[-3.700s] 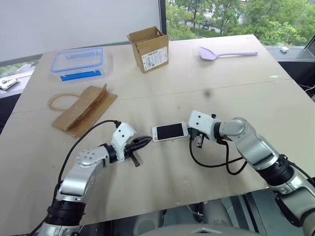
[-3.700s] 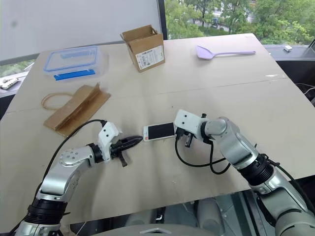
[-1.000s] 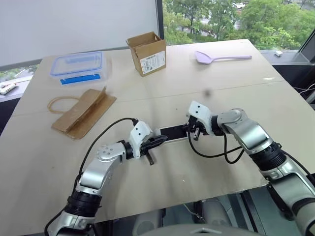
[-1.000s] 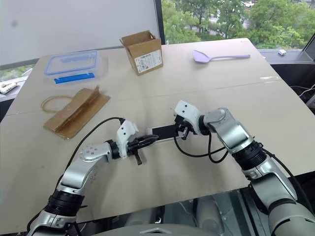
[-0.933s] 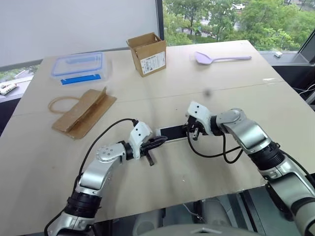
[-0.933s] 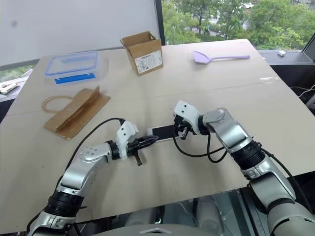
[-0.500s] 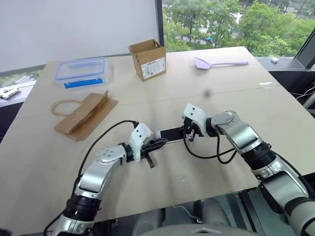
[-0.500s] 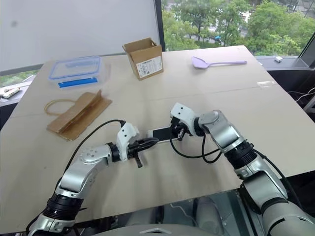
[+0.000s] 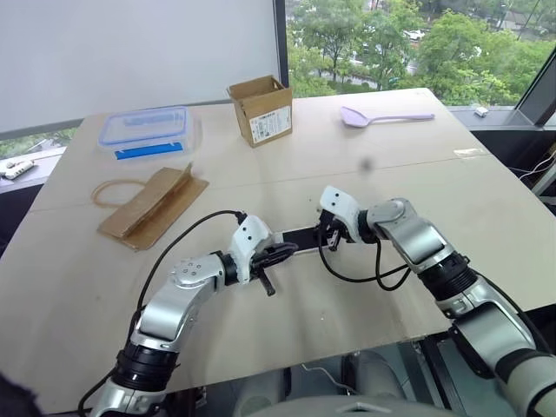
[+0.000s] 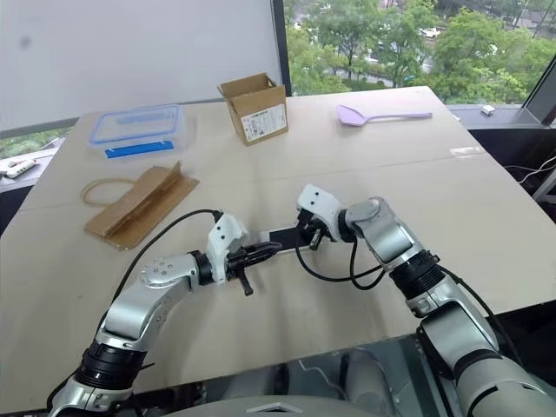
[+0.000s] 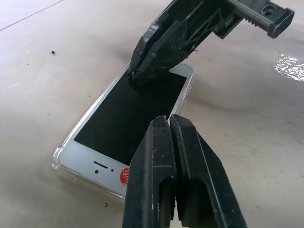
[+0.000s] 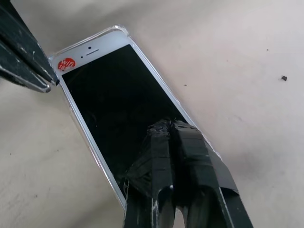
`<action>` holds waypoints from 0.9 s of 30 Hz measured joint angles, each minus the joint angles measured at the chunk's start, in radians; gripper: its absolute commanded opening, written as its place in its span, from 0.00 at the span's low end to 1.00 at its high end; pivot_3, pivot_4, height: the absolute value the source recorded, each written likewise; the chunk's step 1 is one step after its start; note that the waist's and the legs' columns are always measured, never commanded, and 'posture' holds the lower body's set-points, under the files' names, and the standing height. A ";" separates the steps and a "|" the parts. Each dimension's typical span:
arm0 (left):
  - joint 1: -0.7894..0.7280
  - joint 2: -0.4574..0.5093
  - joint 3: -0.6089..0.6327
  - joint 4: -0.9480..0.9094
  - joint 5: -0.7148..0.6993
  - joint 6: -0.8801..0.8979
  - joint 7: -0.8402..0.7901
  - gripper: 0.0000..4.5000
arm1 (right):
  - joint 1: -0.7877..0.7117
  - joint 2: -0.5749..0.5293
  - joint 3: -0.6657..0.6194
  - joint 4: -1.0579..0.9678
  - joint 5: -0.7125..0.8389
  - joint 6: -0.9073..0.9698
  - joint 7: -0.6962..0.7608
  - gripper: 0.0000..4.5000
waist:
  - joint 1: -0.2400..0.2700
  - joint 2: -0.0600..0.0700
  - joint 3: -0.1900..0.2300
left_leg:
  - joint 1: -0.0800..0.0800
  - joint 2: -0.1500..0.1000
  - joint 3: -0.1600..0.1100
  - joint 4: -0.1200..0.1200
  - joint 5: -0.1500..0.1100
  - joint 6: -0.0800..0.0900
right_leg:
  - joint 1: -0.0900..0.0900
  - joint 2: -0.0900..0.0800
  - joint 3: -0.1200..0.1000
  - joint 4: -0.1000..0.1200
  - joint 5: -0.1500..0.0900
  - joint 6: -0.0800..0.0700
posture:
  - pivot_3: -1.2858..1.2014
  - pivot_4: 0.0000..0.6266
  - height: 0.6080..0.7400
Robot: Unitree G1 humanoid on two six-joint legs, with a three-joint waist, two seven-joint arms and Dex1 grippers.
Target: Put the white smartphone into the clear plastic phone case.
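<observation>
The white smartphone (image 9: 300, 236) lies flat on the table, black screen up, between my two grippers. A thin clear plastic phone case (image 11: 58, 154) shows as a transparent rim around the phone's edges and corners (image 12: 122, 29). My left gripper (image 9: 291, 250) is shut, and its tip (image 11: 168, 121) is beside the phone's front edge, near the end with the red sticker. My right gripper (image 9: 328, 241) is shut too, with its taped tip (image 12: 166, 126) resting on the screen near the phone's right end.
A brown paper bag (image 9: 152, 204) lies at the left. A clear box with a blue-rimmed lid (image 9: 146, 132) and an open cardboard box (image 9: 261, 109) stand at the back. A purple spoon (image 9: 382, 115) lies at the far right. The table's front edge (image 9: 347, 334) is close.
The camera has shifted. Since the oldest frames my left gripper has come up to the phone's left end, and my right gripper's tip has sunk slightly onto the screen.
</observation>
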 measured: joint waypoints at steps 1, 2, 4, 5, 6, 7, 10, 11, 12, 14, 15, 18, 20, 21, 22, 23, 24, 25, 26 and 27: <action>0.000 0.002 0.000 -0.004 -0.001 0.003 0.000 0.01 | 0.006 0.003 0.000 0.000 0.000 -0.004 -0.006 0.01 | 0.000 0.001 -0.002 | 0.000 0.000 0.000 -0.001 0.000 0.000 | 0.000 0.000 0.000 0.000 0.000 0.000 | 0.52 0.24 1.00; -0.001 0.003 0.000 -0.006 -0.002 0.003 0.000 0.01 | 0.007 0.003 0.000 0.000 0.000 -0.004 -0.007 0.01 | 0.000 0.001 -0.003 | 0.001 0.000 0.000 -0.001 0.000 0.000 | 0.000 -0.001 0.000 0.000 0.000 0.000 | 0.52 0.24 1.00; -0.003 0.004 0.000 -0.011 -0.007 0.008 0.001 0.01 | 0.011 0.004 -0.001 0.000 0.000 -0.005 -0.011 0.01 | 0.000 0.003 -0.005 | 0.002 -0.001 0.000 -0.003 0.000 0.000 | 0.000 -0.003 0.000 -0.002 -0.001 0.001 | 0.52 0.24 1.00; -0.003 0.006 0.000 -0.012 -0.009 0.011 0.001 0.01 | 0.013 0.004 -0.001 0.000 0.000 -0.005 -0.012 0.01 | 0.000 0.004 -0.006 | 0.002 -0.001 0.000 -0.004 0.000 0.000 | 0.000 -0.003 0.000 -0.002 -0.001 0.001 | 0.52 0.24 1.00; -0.003 0.007 0.001 -0.013 -0.010 0.013 0.001 0.01 | 0.014 0.003 -0.002 0.000 0.000 -0.005 -0.012 0.01 | 0.000 0.005 -0.006 | 0.002 -0.001 0.000 -0.004 0.000 0.000 | 0.000 -0.003 0.000 -0.002 -0.001 0.001 | 0.52 0.24 1.00; -0.003 0.008 0.001 -0.013 -0.012 0.016 0.000 0.01 | 0.017 0.003 -0.004 -0.002 0.000 -0.005 -0.014 0.01 | 0.000 0.005 -0.007 | 0.002 -0.001 0.000 -0.004 0.000 0.000 | 0.000 -0.003 0.000 -0.002 -0.001 0.001 | 0.52 0.24 1.00; -0.003 0.015 0.003 -0.012 -0.019 0.019 -0.001 0.01 | 0.024 0.004 -0.010 -0.006 0.002 -0.006 -0.024 0.01 | 0.000 0.005 -0.007 | 0.002 -0.001 -0.001 -0.005 0.000 0.000 | 0.000 -0.003 -0.001 -0.003 -0.002 0.001 | 0.52 0.24 1.00; -0.004 0.016 0.003 -0.012 -0.019 0.019 -0.001 0.01 | 0.027 0.004 -0.013 -0.009 0.004 -0.006 -0.028 0.01 | 0.000 0.005 -0.007 | 0.002 -0.001 -0.001 -0.005 0.000 0.000 | 0.000 -0.003 -0.001 -0.004 -0.002 0.001 | 0.52 0.24 1.00; -0.006 0.019 0.005 -0.008 -0.019 0.016 -0.003 0.01 | 0.056 0.014 -0.043 -0.027 0.011 -0.012 -0.053 0.01 | 0.001 0.005 -0.007 | 0.001 -0.002 -0.002 -0.006 0.000 -0.001 | 0.000 -0.004 -0.002 -0.005 -0.002 0.001 | 0.52 0.24 1.00; -0.007 0.020 0.009 0.003 -0.019 0.010 -0.005 0.01 | 0.096 0.029 -0.081 -0.056 0.025 -0.015 -0.082 0.01 | 0.002 0.006 -0.004 | -0.001 -0.002 -0.004 -0.007 0.000 -0.001 | 0.000 -0.004 -0.003 -0.009 -0.002 0.001 | 0.52 0.24 1.00; -0.011 0.019 0.009 0.014 -0.019 0.002 -0.007 0.01 | 0.123 0.030 -0.101 -0.087 0.036 -0.013 -0.098 0.01 | 0.003 0.007 -0.001 | -0.003 -0.002 -0.004 -0.009 0.000 -0.001 | -0.001 -0.004 -0.003 -0.011 -0.002 0.001 | 0.52 0.24 1.00; -0.010 0.014 0.008 0.042 -0.018 -0.009 -0.009 0.01 | 0.169 0.028 -0.151 -0.184 0.069 0.018 -0.121 0.01 | 0.005 0.012 0.009 | -0.014 -0.003 -0.007 -0.010 0.000 0.000 | -0.007 -0.003 -0.006 -0.016 -0.002 0.001 | 0.52 0.24 1.00; -0.011 0.009 0.006 0.061 -0.017 -0.015 -0.008 0.01 | 0.192 0.018 -0.171 -0.241 0.091 0.039 -0.122 0.01 | 0.005 0.013 0.016 | -0.019 -0.007 -0.008 -0.010 0.003 0.005 | -0.011 -0.002 -0.005 -0.015 -0.001 0.001 | 0.52 0.24 1.00; -0.014 0.005 0.006 0.063 -0.017 -0.026 -0.009 0.01 | 0.206 0.008 -0.177 -0.279 0.101 0.057 -0.124 0.01 | 0.007 0.012 0.019 | -0.020 -0.008 -0.011 -0.013 0.003 0.004 | -0.012 -0.001 -0.006 -0.016 0.000 0.003 | 0.52 0.24 1.00; -0.018 0.004 0.006 0.063 -0.017 -0.030 -0.009 0.01 | 0.209 0.002 -0.179 -0.300 0.108 0.067 -0.127 0.01 | 0.007 0.011 0.021 | -0.022 -0.008 -0.012 -0.014 0.003 0.004 | -0.013 -0.001 -0.007 -0.016 0.001 0.004 | 0.52 0.24 1.00; -0.021 0.004 0.006 0.063 -0.017 -0.031 -0.009 0.01 | 0.211 -0.002 -0.182 -0.315 0.112 0.078 -0.131 0.01 | 0.007 0.010 0.021 | -0.024 -0.009 -0.013 -0.014 0.003 0.004 | -0.015 0.000 -0.008 -0.017 0.002 0.002 | 0.52 0.24 1.00; -0.027 0.004 0.005 0.063 -0.017 -0.031 -0.010 0.01 | 0.216 -0.009 -0.190 -0.340 0.119 0.099 -0.142 0.01 | 0.007 0.011 0.022 | -0.026 -0.009 -0.014 -0.015 0.003 0.004 | -0.016 0.000 -0.009 -0.018 0.002 0.001 | 0.52 0.24 1.00; -0.031 0.004 0.004 0.063 -0.017 -0.031 -0.010 0.01 | 0.221 -0.018 -0.200 -0.356 0.125 0.111 -0.148 0.01 | 0.007 0.011 0.023 | -0.028 -0.009 -0.015 -0.015 0.002 0.004 | -0.016 0.000 -0.011 -0.019 0.002 0.001 | 0.52 0.24 1.00; -0.034 0.004 0.003 0.061 -0.018 -0.031 -0.010 0.01 | 0.223 -0.030 -0.210 -0.373 0.131 0.128 -0.154 0.01 | 0.007 0.011 0.024 | -0.031 -0.009 -0.016 -0.015 0.002 0.004 | -0.018 -0.001 -0.011 -0.020 0.002 0.001 | 0.52 0.24 1.00; -0.035 0.004 0.003 0.059 -0.018 -0.031 -0.010 0.01 | 0.224 -0.042 -0.218 -0.389 0.133 0.145 -0.163 0.01 | 0.007 0.010 0.025 | -0.034 -0.010 -0.016 -0.015 0.002 0.004 | -0.020 -0.001 -0.012 -0.020 0.002 0.001 | 0.52 0.24 1.00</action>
